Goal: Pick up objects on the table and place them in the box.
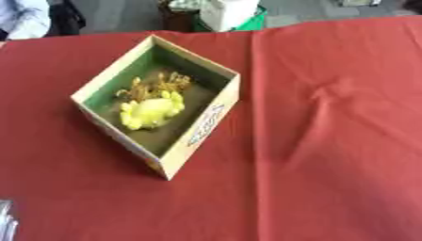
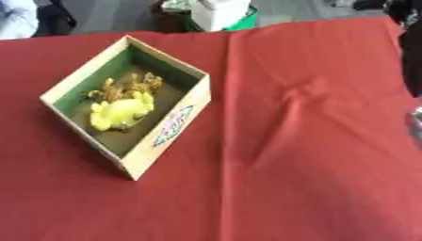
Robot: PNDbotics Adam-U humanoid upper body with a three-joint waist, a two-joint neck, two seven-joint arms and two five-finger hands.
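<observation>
Open box (image 1: pixel 161 155) on red-clothed counter (image 1: pixel 329 141), two items already inside.
Yellow lumpy thing (image 1: pixel 151 112) lying on box floor, near middle; brownish-gold tangle (image 1: pixel 158 84) just behind it toward box's far corner, touching or nearly so. Left hand (image 1: pixel 6 221): only a grey sliver at lower-left picture edge, well apart from box, open or closed cannot tell. Right hand (image 2: pixel 416 120): blurred sliver at right edge, well right of box, fingers cannot tell.

Box (image 1: pixel 198 134): matt cardboard, printed outer wall. Tablecloth (image 1: pixel 329 141): matt red cloth, creased. Yellow object (image 1: pixel 151 111) inside: smooth, plastic-like.
</observation>
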